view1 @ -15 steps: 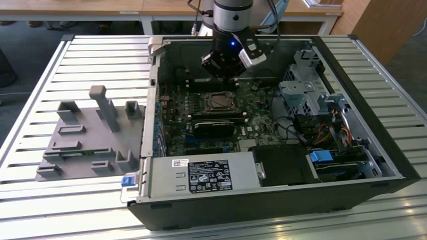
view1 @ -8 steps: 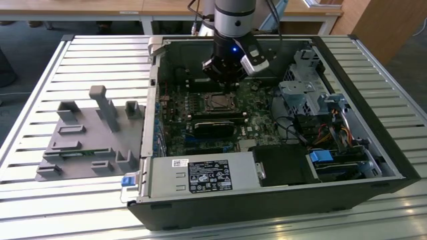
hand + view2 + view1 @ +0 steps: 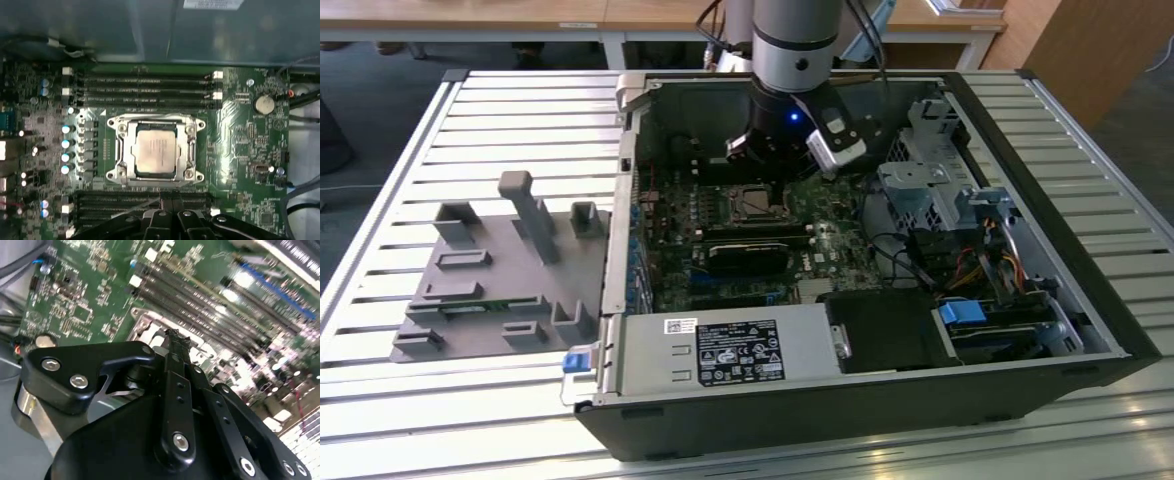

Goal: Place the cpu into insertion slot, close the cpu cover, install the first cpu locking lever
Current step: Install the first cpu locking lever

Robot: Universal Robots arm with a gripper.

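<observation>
One open computer case [image 3: 1067,330] lies on a slatted metal worktop [image 3: 520,110], with one grey moulded fixture tray [image 3: 494,280] beside it on the exterior view's left. One robot arm [image 3: 794,40] reaches down into the case, and its one gripper [image 3: 167,200] hangs low over the green motherboard [image 3: 240,130]. The fingers [image 3: 172,347] appear drawn together to a narrow dark tip with nothing seen between them, though how fully they meet cannot be told. One cpu [image 3: 156,152], silver-topped, sits seated in the one insertion slot [image 3: 131,172], just ahead of the fingertips and apart from them. One cpu cover [image 3: 190,150], a silvery frame, lies flat around the chip, with four round screw bosses at its corners in the first wrist view. Memory slots: four long dark ones [image 3: 145,90] on the far side of the socket from the fingers, and more beside the fingertips, partly hidden, count uncertain. One round coin battery [image 3: 264,104] sits off to the side. One black card [image 3: 747,255] and one labelled power supply [image 3: 720,350] lie in the case.
</observation>
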